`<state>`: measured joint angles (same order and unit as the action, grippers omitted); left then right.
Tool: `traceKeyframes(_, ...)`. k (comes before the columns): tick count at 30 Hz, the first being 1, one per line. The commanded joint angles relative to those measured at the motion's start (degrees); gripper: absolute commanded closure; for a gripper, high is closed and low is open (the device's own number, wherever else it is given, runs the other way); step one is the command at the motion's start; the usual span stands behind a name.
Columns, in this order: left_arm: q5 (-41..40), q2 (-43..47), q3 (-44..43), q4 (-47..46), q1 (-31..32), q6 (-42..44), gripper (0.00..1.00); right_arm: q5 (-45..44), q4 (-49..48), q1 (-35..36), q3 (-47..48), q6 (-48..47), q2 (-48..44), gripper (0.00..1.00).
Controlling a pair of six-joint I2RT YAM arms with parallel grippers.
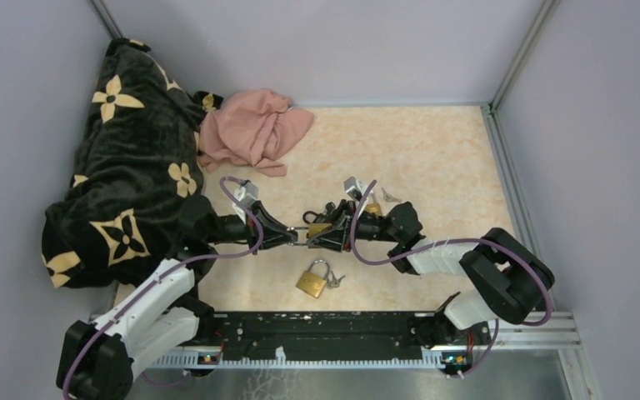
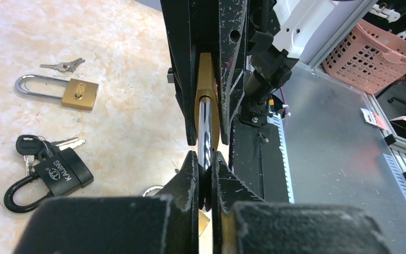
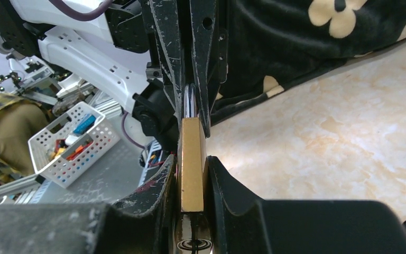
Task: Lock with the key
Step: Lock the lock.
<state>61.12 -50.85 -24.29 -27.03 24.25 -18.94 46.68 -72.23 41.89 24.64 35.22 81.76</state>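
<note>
A brass padlock (image 1: 317, 227) is held in the air between both grippers at the table's middle. My left gripper (image 1: 294, 237) is shut on its silver shackle (image 2: 205, 127), seen in the left wrist view (image 2: 205, 164). My right gripper (image 1: 323, 236) is shut on the brass body (image 3: 192, 153), seen in the right wrist view (image 3: 192, 169). The silver shackle shows just behind the body, between the left fingers. The body also shows in the left wrist view (image 2: 206, 84), clamped by the right fingers.
A second brass padlock (image 1: 312, 280) lies near the front edge. A third brass padlock (image 2: 76, 92) with keys (image 2: 63, 65) and a black padlock (image 2: 58, 174) lie behind the grippers. A black flowered blanket (image 1: 125, 167) and a pink cloth (image 1: 254, 129) fill the back left.
</note>
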Motion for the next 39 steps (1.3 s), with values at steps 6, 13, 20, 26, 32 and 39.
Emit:
traceKeyframes(6,4.36,-1.18,-3.29,-14.66,1.8,-3.94,1.0,-7.59,-3.87,1.02,3.79,-1.93,0.24,1.0)
traceKeyframes(13,3.96,-1.85,-4.48,-18.22,2.88,-4.57,1.0,-8.39,-1.54,1.0,6.15,-2.47,0.2,1.0)
traceKeyframes(20,3.15,-2.16,-5.29,-17.98,2.96,-3.48,1.0,-7.14,0.94,1.06,7.87,-2.45,-2.94,1.0)
traceKeyframes(26,-0.89,-2.28,-4.7,-17.68,4.35,-0.84,1.0,-10.01,9.08,3.46,11.23,-5.93,-6.14,1.0)
traceKeyframes(32,-5.26,-3.72,-3.29,-21.43,11.11,-0.84,1.0,-17.57,12.64,4.79,13.32,-7.08,-6.73,1.0)
traceKeyframes(39,-5.61,-5.47,-4.62,-18.09,14.16,-0.03,1.0,-27.44,19.45,4.78,14.66,-10.29,-10.15,1.0)
